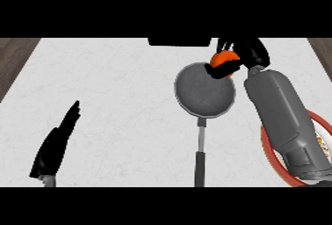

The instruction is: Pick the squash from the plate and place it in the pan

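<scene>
The left hand [57, 143] rests at the lower left of the counter [117, 79], fingers straight and holding nothing. The pan [201, 94] sits mid-counter. Over its far right rim, the right hand [250, 50] curls round the orange squash [224, 59]. The plate [320, 120] lies at the right, partly under the forearm.

Pan [204, 90] mid-counter [117, 79], handle toward the near edge. Plate [322, 121] right of the handle, partly under the right forearm. Squash [224, 58] in right hand [250, 50] at pan's far-right rim. Left hand [55, 145] near-left.
</scene>
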